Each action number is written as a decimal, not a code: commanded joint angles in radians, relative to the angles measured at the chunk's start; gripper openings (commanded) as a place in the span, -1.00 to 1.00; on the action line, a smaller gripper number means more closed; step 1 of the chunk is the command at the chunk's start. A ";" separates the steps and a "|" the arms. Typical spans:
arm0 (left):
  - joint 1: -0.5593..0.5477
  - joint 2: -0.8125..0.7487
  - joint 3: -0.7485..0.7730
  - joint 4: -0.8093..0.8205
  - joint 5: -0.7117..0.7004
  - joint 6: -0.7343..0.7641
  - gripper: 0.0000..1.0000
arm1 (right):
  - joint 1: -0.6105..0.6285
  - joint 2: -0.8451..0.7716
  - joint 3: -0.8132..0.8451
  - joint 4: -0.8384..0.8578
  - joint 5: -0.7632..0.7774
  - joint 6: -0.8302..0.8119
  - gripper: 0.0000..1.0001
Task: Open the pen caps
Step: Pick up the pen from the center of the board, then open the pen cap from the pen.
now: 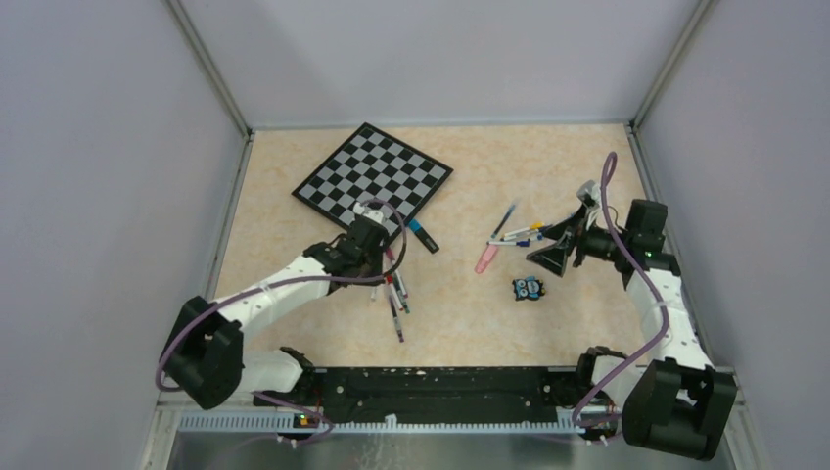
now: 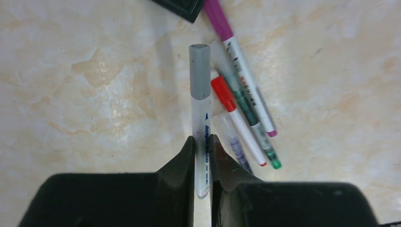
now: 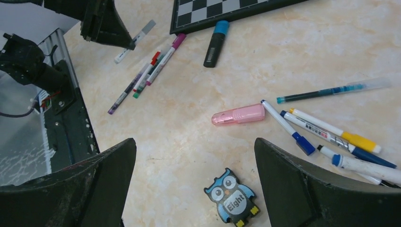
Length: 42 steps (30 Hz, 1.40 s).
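Left gripper: jaws clamped on barrel of thin white plastic pen, its stubby grey plastic cap projecting clear, presumably exposed for pulling. Right gripper: jaws wide apart, empty, well apart from cap

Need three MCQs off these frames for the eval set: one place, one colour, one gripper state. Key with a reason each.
1. Where does the blue-capped black highlighter lie?
A. beside the edge of the checkered board
B. against the owl figure
C. in the right gripper

2. What colour is the cap on the pen held by the left gripper?
A. red
B. grey
C. yellow

3. The right gripper is:
A. shut on the pink highlighter
B. open, holding nothing
C. shut on the owl figure

Key: 1 A, its blue end lies at the board's edge; 2 B, the left wrist view shows a grey cap beyond the closed fingers; 3 B, its fingers stand wide apart, gripping nothing.
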 commanded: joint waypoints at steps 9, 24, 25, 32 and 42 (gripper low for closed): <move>-0.006 -0.318 -0.196 0.525 0.323 -0.209 -1.00 | 0.173 0.057 -0.092 0.414 -0.101 0.356 0.83; -0.227 -0.118 -0.212 1.085 0.190 -0.391 -1.00 | 0.428 0.124 -0.152 0.637 0.014 0.594 0.64; -0.239 -0.103 -0.207 1.101 0.147 -0.398 -1.00 | 0.439 0.128 -0.152 0.639 0.018 0.597 0.63; -0.335 -0.025 -0.176 1.184 0.014 -0.418 -1.00 | 0.512 0.165 -0.147 0.645 0.059 0.605 0.58; -0.401 0.043 -0.150 1.236 -0.061 -0.435 -1.00 | 0.548 0.199 -0.161 0.729 0.090 0.683 0.39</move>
